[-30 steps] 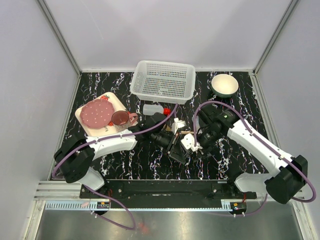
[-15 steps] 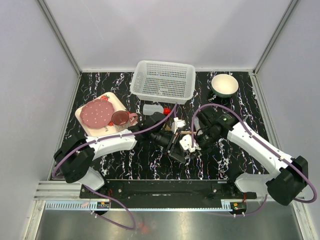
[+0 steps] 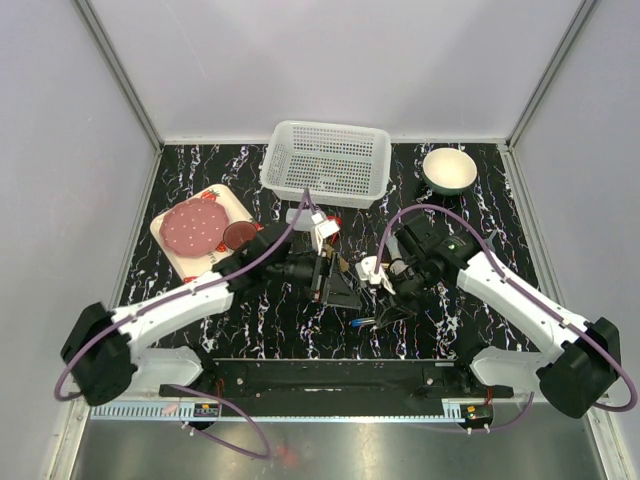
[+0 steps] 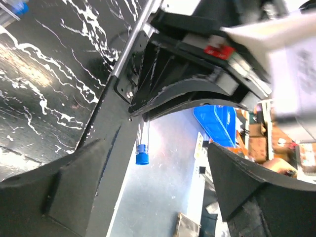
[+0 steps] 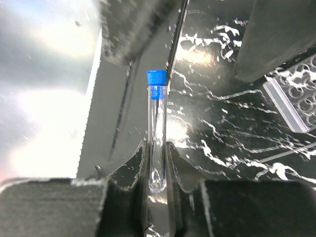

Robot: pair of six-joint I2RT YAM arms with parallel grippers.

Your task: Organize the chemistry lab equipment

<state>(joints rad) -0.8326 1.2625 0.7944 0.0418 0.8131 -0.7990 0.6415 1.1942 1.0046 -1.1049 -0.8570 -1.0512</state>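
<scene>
Blue-capped and clear, one tube (image 5: pixel 157 131) is pinched low on its glass by the right hand (image 5: pixel 157 148), cap pointing away from the wrist, over the middle of the desk (image 3: pixel 190 170), a little toward 6 o'clock. A second ago the two hands were pressed together there. Since then the left hand (image 4: pixel 155 143) has drawn back toward 10 o'clock, its arm stretched out long from a shoulder that has swung to 8 o'clock, and its fingers now stand wide with nothing between them. The count from above is two arms, one white basket (image 3: pixel 325 185) at 12 o'clock, one bowl (image 3: pixel 449 170) at 1 o'clock, and one tray (image 3: pixel 230 205) at 10 o'clock carrying one plate (image 3: pixel 192 228) and one mug (image 3: pixel 238 234). One bottle (image 3: pixel 298 214) lies just in front of the basket, half hidden by the left wrist. The overhead view shows the tube's blue cap and part of its glass, whereas the right wrist view shows the grip and, at 3 o'clock, part of a rack (image 5: pixel 296 98) of round holes. The left wrist view looks across at the held tube and catches a second blue cap (image 4: pixel 17 7) lying on the desk at its 11 o'clock corner.
</scene>
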